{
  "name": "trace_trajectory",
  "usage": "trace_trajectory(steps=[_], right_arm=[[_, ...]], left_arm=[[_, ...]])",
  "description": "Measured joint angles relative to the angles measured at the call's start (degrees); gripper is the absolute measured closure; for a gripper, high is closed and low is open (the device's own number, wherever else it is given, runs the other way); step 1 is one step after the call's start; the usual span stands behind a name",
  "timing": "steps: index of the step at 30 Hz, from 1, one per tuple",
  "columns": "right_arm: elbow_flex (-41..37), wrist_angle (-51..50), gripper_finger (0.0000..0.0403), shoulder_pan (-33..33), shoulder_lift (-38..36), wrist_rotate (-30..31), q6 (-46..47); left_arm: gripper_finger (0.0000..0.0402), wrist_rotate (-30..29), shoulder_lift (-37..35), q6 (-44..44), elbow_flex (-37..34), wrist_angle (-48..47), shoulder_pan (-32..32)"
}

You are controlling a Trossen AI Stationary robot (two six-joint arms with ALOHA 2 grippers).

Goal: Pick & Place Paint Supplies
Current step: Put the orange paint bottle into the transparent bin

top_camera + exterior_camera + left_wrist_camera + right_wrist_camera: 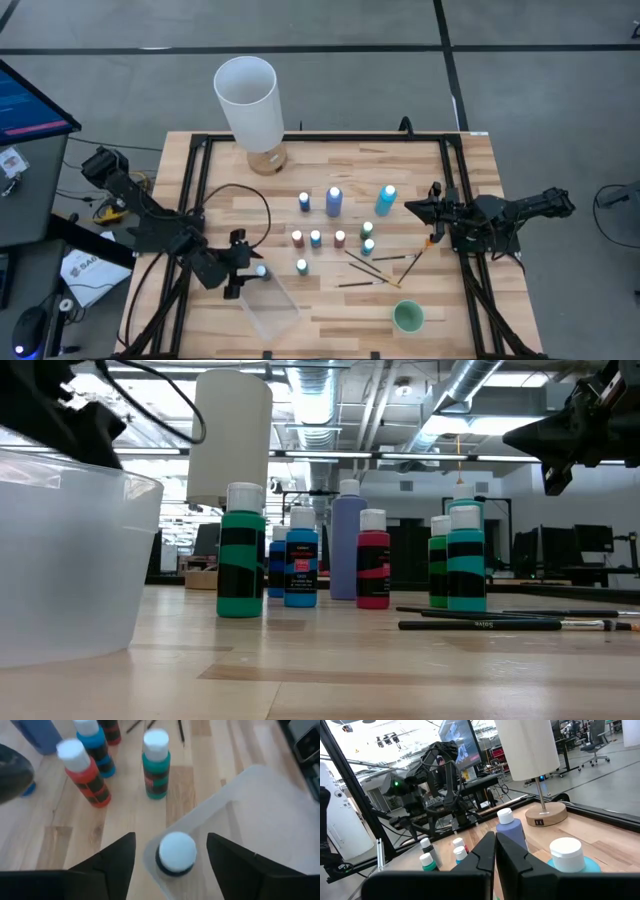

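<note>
Two dark fingers (115, 860) of the left gripper (247, 274) stand spread wide, and between them sits a white-capped bottle (175, 853), seen from above, touched by neither finger. It stands in the clear tub (268, 308), just inside the tub's far corner. The tub rests near the table's (330, 320) front edge, left of centre, and the left arm reaches in over it from the left side.

Out beyond the tub, the rest of the paints stand in a loose cluster mid-table. Nearest is a teal bottle (302, 266), then a row of three across: red (297, 239), blue (316, 238), red again (340, 238). Two green-and-teal ones (368, 238) stand close together to their right. Farther back, a small blue (304, 202), a taller lilac-blue (334, 201) and a taller light-blue (386, 199) line up.

Several thin brushes (375, 268) lie scattered flat, right of centre, toward the front.

Over on the right edge, the right gripper (412, 207) hangs above the table near the light-blue bottle, its fingers pressed together on nothing.

A tall white cylinder (248, 100) on a round wooden base stands at the back edge, left of centre. A green cup (408, 317) sits near the front edge, right of centre.
</note>
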Motion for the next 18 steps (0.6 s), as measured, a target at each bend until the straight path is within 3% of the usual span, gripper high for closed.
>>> trace_trajectory(steps=[6,10,18], right_arm=[[0.0,0.0,0.0394,0.0,0.0,0.0,0.0],[0.0,0.0,0.0394,0.0,0.0,0.0,0.0],[0.0,0.0,0.0394,0.0,0.0,0.0,0.0]], left_arm=[[0.0165,-4.6,-7.0,10.0,0.0,1.4,4.1],[0.0161,-5.1,-10.4,19.4,0.0,6.5,11.1],[0.0144,8.8,-8.8,30.1,0.0,13.1,26.0]])
